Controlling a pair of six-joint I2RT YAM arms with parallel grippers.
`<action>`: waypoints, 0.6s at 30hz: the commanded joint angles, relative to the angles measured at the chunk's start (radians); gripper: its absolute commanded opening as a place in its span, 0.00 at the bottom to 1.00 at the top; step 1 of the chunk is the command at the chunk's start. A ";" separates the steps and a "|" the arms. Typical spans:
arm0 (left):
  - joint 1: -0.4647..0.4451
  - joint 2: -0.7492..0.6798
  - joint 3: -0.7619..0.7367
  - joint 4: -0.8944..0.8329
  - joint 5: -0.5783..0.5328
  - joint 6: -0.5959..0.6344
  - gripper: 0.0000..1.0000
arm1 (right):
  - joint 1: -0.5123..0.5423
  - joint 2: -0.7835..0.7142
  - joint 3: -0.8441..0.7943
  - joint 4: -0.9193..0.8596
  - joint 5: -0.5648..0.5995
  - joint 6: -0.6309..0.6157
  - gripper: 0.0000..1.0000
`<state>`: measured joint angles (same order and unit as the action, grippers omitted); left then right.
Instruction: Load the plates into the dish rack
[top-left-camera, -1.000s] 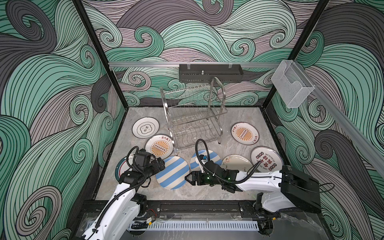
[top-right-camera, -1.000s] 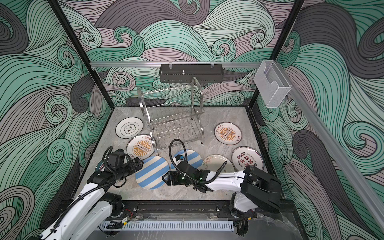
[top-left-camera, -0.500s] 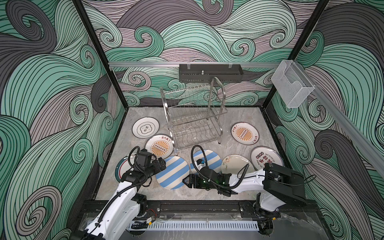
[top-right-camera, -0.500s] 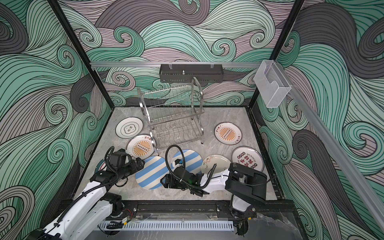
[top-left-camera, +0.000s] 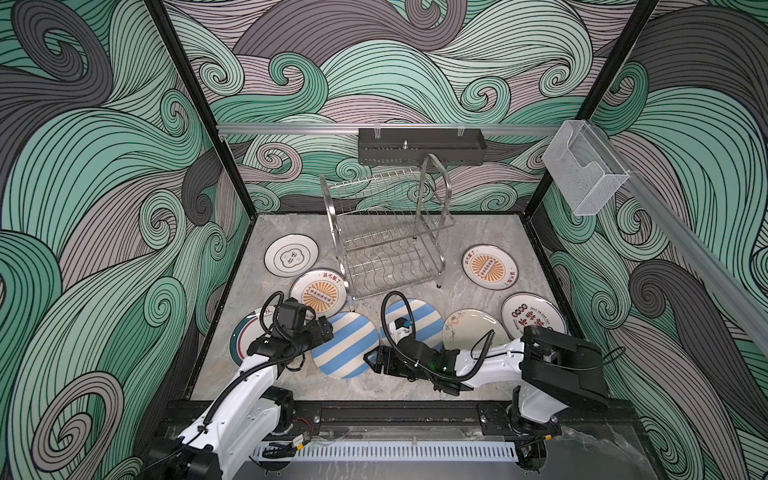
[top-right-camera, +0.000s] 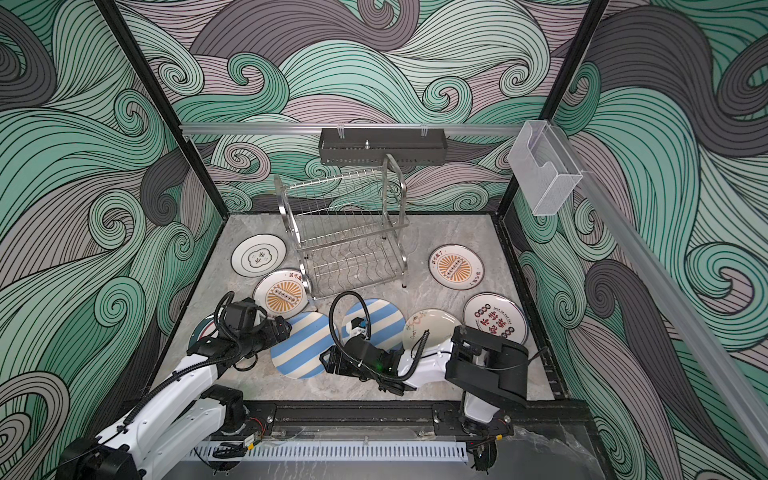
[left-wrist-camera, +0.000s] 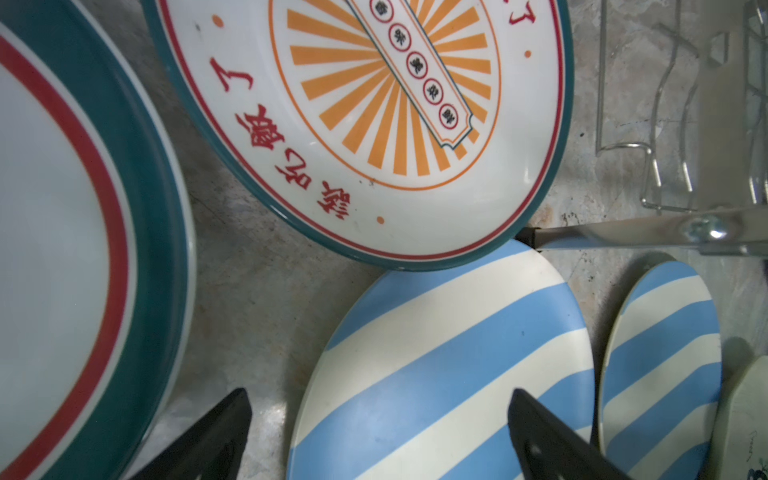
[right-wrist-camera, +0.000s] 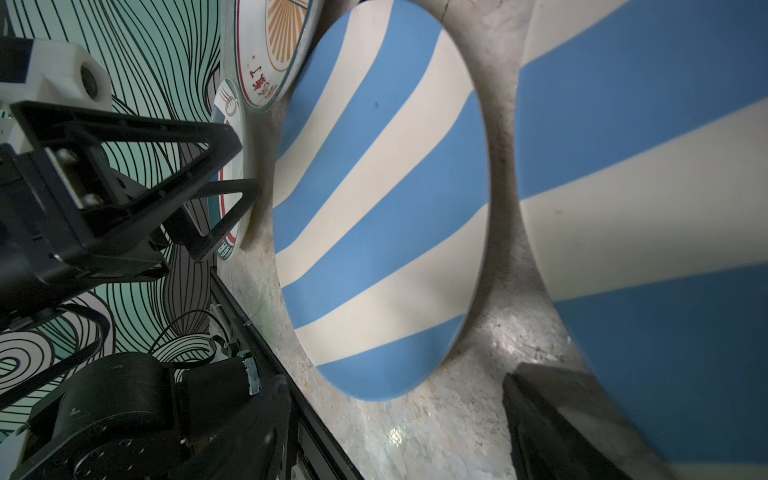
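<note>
Several plates lie flat on the marble table (top-left-camera: 469, 232) around the empty dish rack (top-left-camera: 386, 237) (top-right-camera: 345, 241). A blue-and-white striped plate (top-left-camera: 347, 351) (top-right-camera: 305, 351) lies between both grippers. My left gripper (top-left-camera: 326, 330) (left-wrist-camera: 378, 395) is open at its left rim, one finger over the table and one over the plate. My right gripper (top-left-camera: 370, 359) (right-wrist-camera: 395, 395) is open at its near right rim, holding nothing. A second striped plate (top-left-camera: 415, 322) lies partly under the right arm. The teal-rimmed plate (top-left-camera: 243, 340) sits partly under the left arm.
Also on the table are an orange-sunburst plate (top-left-camera: 320, 293) touching the rack's foot, a black-cloud plate (top-left-camera: 291, 255), another sunburst plate (top-left-camera: 490, 266), a cream plate (top-left-camera: 469, 332) and a red-and-black character plate (top-left-camera: 534, 318). A black tray (top-left-camera: 422, 145) and clear box (top-left-camera: 586, 170) hang on the rail.
My right arm has come down a little, its open gripper still at the left striped plate's near rim. The left arm has hardly moved.
</note>
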<state>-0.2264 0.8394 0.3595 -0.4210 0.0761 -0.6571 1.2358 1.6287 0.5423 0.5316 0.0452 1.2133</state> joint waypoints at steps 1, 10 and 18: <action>-0.008 0.019 0.013 0.035 0.018 0.021 0.99 | 0.005 0.045 0.015 -0.014 0.029 0.017 0.81; -0.009 0.049 0.004 0.085 0.041 0.011 0.99 | 0.014 0.140 0.027 0.060 0.028 0.082 0.80; -0.009 0.032 -0.014 0.111 0.047 0.006 0.99 | 0.014 0.149 -0.020 0.114 0.056 0.128 0.76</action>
<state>-0.2317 0.8837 0.3508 -0.3275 0.1158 -0.6544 1.2457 1.7401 0.5625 0.7059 0.0753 1.3098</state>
